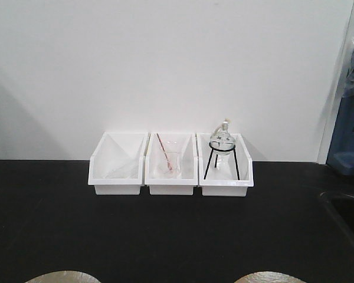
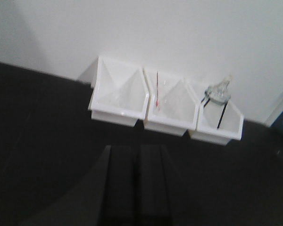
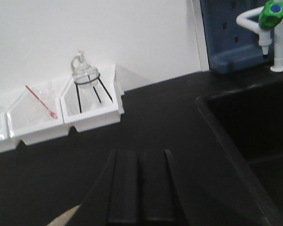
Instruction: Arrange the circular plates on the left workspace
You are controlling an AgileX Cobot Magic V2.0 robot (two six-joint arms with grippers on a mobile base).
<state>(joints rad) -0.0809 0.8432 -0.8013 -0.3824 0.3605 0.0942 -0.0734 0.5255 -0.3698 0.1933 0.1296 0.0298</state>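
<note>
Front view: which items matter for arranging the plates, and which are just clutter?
Job: left plate, right plate, black countertop.
Lying about: left bin, middle bin, right bin, flask on tripod, beaker with red rod, sink.

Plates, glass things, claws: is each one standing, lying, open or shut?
Left plate: lying flat on the countertop, mostly cut off.
Right plate: the same.
Flask: upright on its tripod, in the right bin.
Beaker: upright in the middle bin, a rod leaning inside.
Left claw: shut, holding nothing.
Right claw: shut, holding nothing.
</note>
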